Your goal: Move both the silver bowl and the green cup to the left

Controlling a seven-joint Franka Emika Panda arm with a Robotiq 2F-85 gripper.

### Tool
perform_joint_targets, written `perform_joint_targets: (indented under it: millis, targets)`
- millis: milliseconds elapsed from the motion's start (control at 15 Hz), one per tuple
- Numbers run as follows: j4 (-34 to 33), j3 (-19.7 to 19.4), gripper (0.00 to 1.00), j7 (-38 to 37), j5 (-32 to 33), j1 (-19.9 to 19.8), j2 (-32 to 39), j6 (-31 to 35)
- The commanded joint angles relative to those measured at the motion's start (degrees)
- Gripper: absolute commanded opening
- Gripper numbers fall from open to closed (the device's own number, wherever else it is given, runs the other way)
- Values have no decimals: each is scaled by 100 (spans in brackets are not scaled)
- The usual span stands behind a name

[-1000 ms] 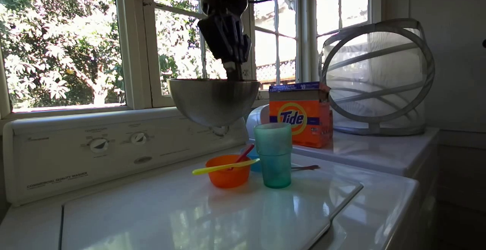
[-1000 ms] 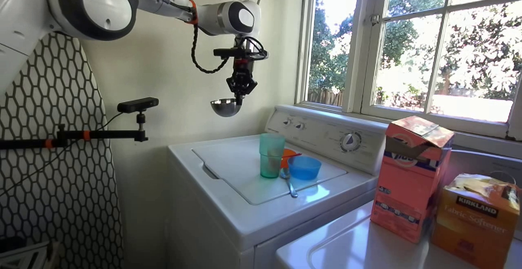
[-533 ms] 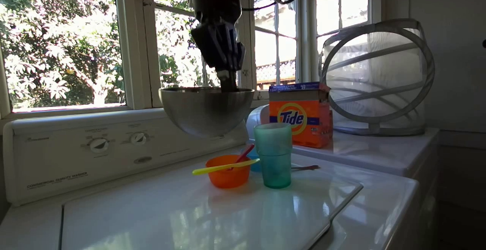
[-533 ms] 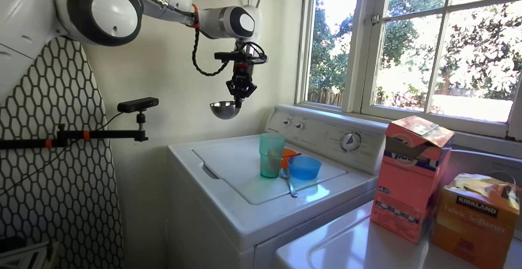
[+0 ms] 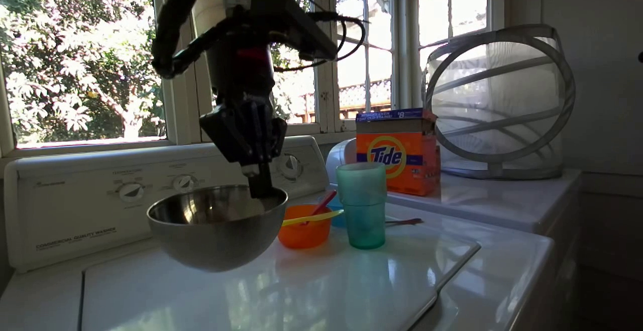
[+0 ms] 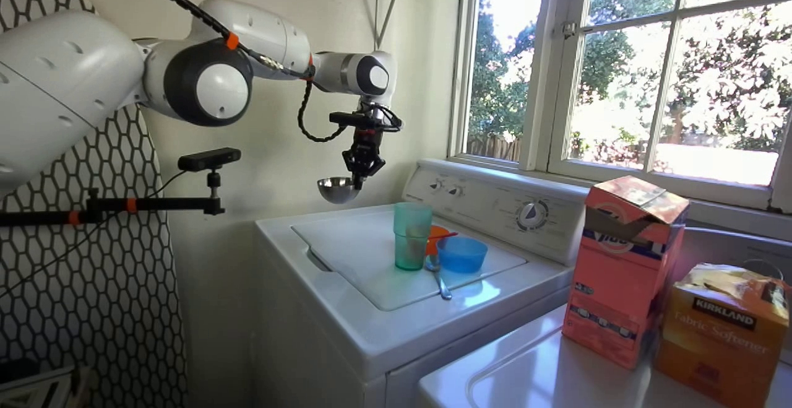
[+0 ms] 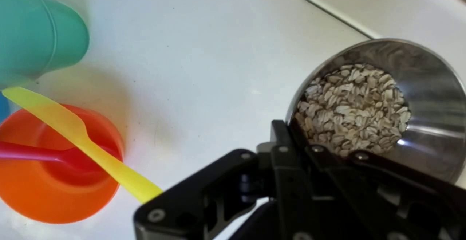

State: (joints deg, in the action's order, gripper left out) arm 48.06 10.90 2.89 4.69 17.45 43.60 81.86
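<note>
The gripper point(image 7: 290, 128) pinches the rim of the silver bowl point(image 5: 216, 248), one finger inside the wall and one outside. The bowl hangs over the washer point(image 6: 322, 334) with its mouth facing up; how high above the lid point(image 5: 301, 291) is hard to judge. Rolled oats point(image 7: 356, 109) cover its bottom, showing toward the gripper's side in the wrist view. The green tumbler point(image 5: 361, 220) stands upright on the lid, well apart from the silver bowl. Between the two, in an exterior view, sits an orange bowl point(image 5: 304, 235), with a red spoon point(image 7: 54, 155) inside it and a yellow knife point(image 7: 82, 138) laid across its rim. A blue bowl point(image 6: 462, 259) stands near the tumbler, and a metal spoon point(image 6: 442, 285) lies just beside both. On the neighbouring machine point(image 6: 513, 361) a Tide box point(image 6: 619, 290) and a Kirkland Fabric Softener box point(image 6: 718, 340) stand side by side, and in an exterior view a mesh hamper point(image 5: 502, 75) stands there too.
</note>
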Motion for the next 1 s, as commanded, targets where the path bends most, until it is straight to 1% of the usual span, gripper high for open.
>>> perform_joint_targets:
  millis: [0,133,200,333,467,667,933]
  targets:
    - [-1261,27,1,-434,-304,-1,880,-605]
    - [-1501,58,1,-711,-475,-47,1084,-709]
    - [-1471,-72,1,-800,-681,-24,1096,-665]
    - [-1679,-109,1,-1120,-879,-16,1269,-672]
    - [-1850,-228,1,-1435,-869,90,1406,-613]
    - [-2103,-446,1,-1786,-678,247,1597,-556]
    - [-2393,-458,1,-1956,-814,260,1865,-642]
